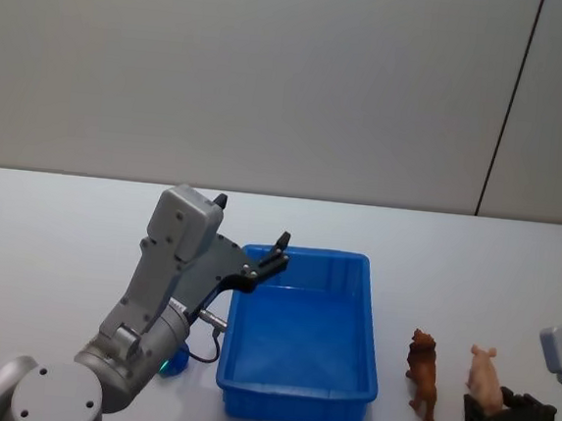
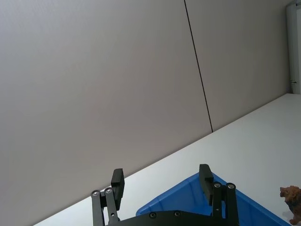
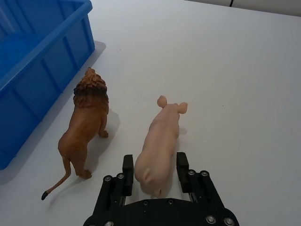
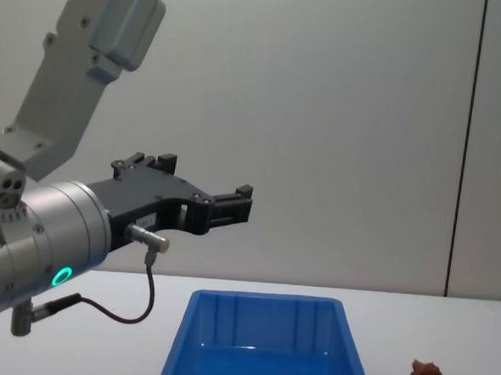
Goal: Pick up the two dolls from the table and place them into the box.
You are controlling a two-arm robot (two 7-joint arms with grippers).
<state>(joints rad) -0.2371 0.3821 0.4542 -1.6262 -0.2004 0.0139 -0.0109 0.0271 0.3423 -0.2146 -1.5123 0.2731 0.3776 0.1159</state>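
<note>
Right wrist view — right gripper (image 3: 155, 165) open, fingers (image 3: 128, 165) astride pig (image 3: 162, 136) rump, ready to pinch; pig and lion (image 3: 87, 125) stand on table (image 3: 235, 94) beside box (image 3: 51, 35). Left gripper (image 2: 161, 181) open, idle, raised over box's left rim.

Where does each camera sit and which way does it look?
Head: high, looking down on the white tabletop, bright blue rectangular plastic bin, left tool, right tool.
Chest: lower, looking level over the bin; raised left tool shows large.
Left wrist: faces the wall past the open left tool.
Right wrist: low, looks past the right tool at pale pink toy pig, brown toy lion.
Shared: head and right wrist both show pig, lion, bin.
</note>
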